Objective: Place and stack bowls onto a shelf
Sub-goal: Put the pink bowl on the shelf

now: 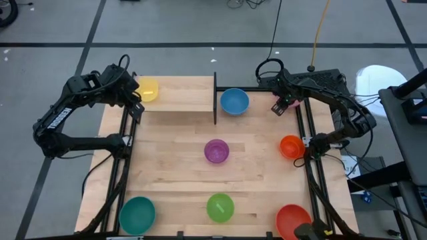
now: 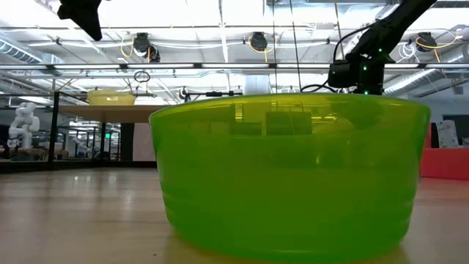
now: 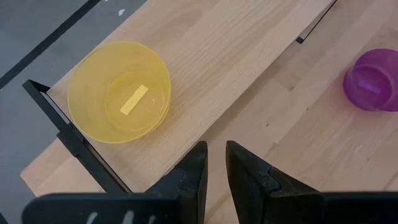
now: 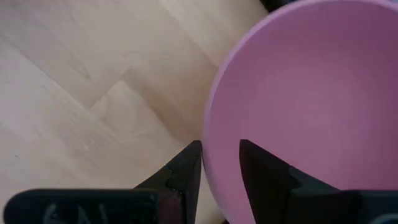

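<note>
— Eight bowls in all? Count them with me.

— Seven show plainly from above: yellow bowl (image 1: 147, 89), blue bowl (image 1: 234, 101), purple bowl (image 1: 216, 151), orange bowl (image 1: 291, 147), teal bowl (image 1: 137, 215), green bowl (image 1: 220, 207) and red bowl (image 1: 293, 220). An eighth, the pink bowl (image 4: 311, 99), is mostly hidden under the right arm there; only a sliver shows, but the right wrist view is filled with it.

— And one shelf?

— One shelf (image 1: 183, 93), at the far left of the bench (image 1: 253, 173). Only the yellow bowl sits on it, at its left end. The blue one is on the bench just past the shelf's right end; purple is mid-bench, orange by the right edge, and teal, green and red lie along the near edge.

— The tools?

— Two. The left tool (image 3: 215, 174) hangs above the shelf's left end beside the yellow bowl, fingers a narrow gap apart with nothing between them. The right tool (image 4: 219, 163) is at the far right of the bench, its fingers straddling the pink bowl's rim, one inside and one outside; they are still apart, not yet closed on the wall.
</note>
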`<state>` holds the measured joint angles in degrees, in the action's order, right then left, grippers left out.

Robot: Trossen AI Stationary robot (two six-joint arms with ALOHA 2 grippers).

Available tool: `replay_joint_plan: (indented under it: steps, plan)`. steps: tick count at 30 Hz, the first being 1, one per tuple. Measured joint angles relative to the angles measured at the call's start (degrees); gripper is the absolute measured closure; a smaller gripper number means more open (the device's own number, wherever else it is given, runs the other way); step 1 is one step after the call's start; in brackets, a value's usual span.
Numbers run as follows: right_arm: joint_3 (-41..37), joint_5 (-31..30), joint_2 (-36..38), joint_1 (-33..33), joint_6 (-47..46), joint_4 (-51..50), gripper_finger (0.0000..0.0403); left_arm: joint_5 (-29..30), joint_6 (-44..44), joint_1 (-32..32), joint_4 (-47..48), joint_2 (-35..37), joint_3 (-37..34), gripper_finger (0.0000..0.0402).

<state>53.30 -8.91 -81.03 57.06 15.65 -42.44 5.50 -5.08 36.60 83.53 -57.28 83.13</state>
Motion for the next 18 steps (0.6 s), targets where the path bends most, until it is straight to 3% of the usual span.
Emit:
replay_joint_plan:
  steps: [8, 14, 18]
  plan:
    - [-0.02, 1.15, 0.00, 0.63, 4.41, 1.93, 0.0308, 0.00, -1.35, 0.00, 0.02, 0.00, 0.00, 0.0337]
    - [-0.04, 7.91, 0.00, 3.77, 5.11, 1.74, 0.0385, -0.02, -1.49, 0.00, 0.44, 0.00, 0.00, 0.0337]
    - [-0.04, 8.32, 0.00, 4.85, 5.29, 0.77, 0.0396, -0.02, -1.70, 0.00, 0.44, 0.00, 0.00, 0.0337]
